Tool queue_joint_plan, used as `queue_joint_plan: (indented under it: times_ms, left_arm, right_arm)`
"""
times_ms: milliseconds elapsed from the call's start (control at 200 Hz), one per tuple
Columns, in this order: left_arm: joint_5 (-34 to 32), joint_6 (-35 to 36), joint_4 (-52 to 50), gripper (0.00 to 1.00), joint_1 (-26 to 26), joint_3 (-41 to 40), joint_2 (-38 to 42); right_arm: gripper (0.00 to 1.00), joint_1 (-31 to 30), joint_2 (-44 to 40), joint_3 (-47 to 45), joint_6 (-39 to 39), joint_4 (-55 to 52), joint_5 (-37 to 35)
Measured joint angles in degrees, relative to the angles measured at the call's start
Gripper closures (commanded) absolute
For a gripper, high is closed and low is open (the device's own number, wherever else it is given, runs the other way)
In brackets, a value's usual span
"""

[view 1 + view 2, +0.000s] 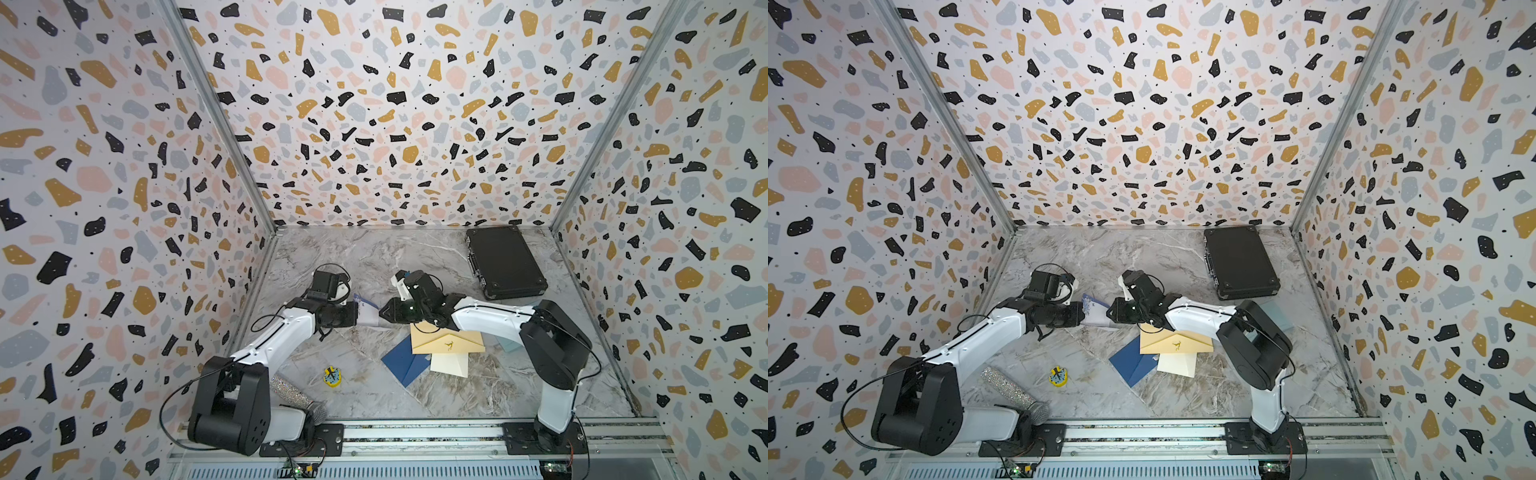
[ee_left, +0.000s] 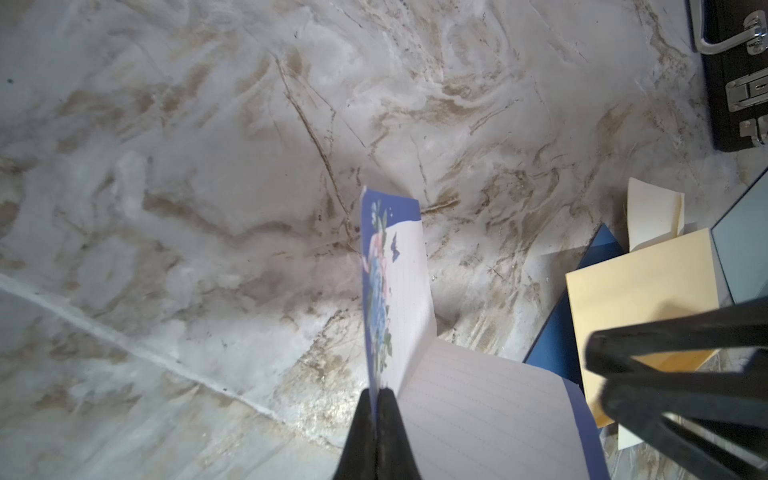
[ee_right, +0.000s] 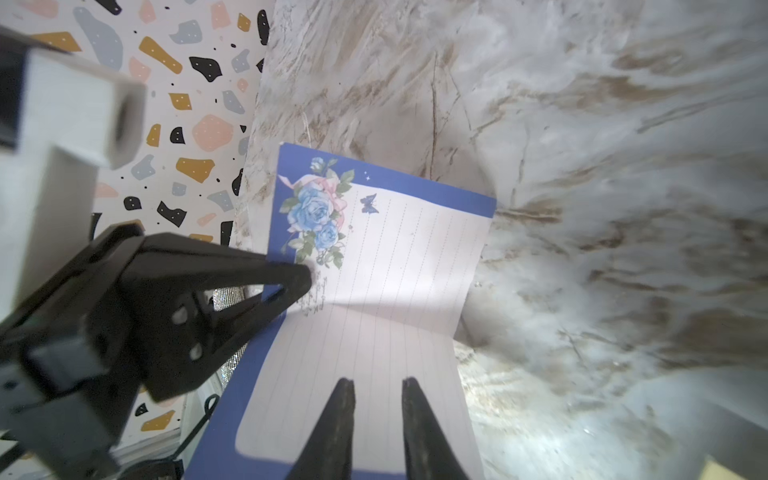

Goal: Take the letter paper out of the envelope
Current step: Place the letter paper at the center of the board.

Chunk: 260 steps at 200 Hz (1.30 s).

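Note:
The letter paper [image 3: 399,257], lined, with a blue border and blue roses, hangs unfolded above the marble table between my two grippers in both top views [image 1: 368,311] [image 1: 1096,311]. No envelope is around it. My left gripper [image 2: 378,392] is shut on its rose-printed edge [image 2: 376,291]. My right gripper [image 3: 378,380] faces it from the other side, jaws narrowly apart over the lined face with nothing pinched. A dark blue envelope [image 1: 403,365], a tan envelope [image 1: 446,338] with its flap down and a cream sheet [image 1: 451,365] lie overlapped under the right arm.
A closed black case [image 1: 505,262] sits at the back right. A small yellow toy [image 1: 332,376] and a glittery microphone [image 1: 297,397] lie near the left arm's base. A pale blue-grey envelope [image 1: 1277,316] lies behind the right arm. Patterned walls enclose three sides.

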State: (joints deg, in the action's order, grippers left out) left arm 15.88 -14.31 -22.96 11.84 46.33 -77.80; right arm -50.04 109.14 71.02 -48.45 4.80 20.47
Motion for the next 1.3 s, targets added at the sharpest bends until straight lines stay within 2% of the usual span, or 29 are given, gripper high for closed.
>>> queue_joint_plan:
  times_ms: [370,606,891,1061,1301]
  left_arm:
    - [-2.0,-3.1,-2.8,1.00,-0.1,0.0,-2.0]
    - [-3.5,-4.5,-4.7,1.00,-0.1,0.1,-4.9]
    - [-10.5,-5.5,-10.5,1.00,-0.2,2.3,-10.8]
    - [-13.4,-6.0,-11.5,1.00,-0.2,4.3,-11.6]
    - [-16.3,-1.9,-10.6,1.00,-0.2,7.2,-13.4]
  right_arm:
    - [0.78,-7.6,6.0,-0.1,-2.2,1.6,3.1]
    - [0.76,-8.2,10.0,0.9,-3.4,0.8,2.9]
    - [0.73,-8.3,11.6,2.7,-6.2,1.7,4.2]
    - [0.71,-8.3,9.7,2.0,-6.1,-1.0,4.6]
    - [0.69,-7.3,-0.8,-1.7,-4.9,-4.6,4.3]
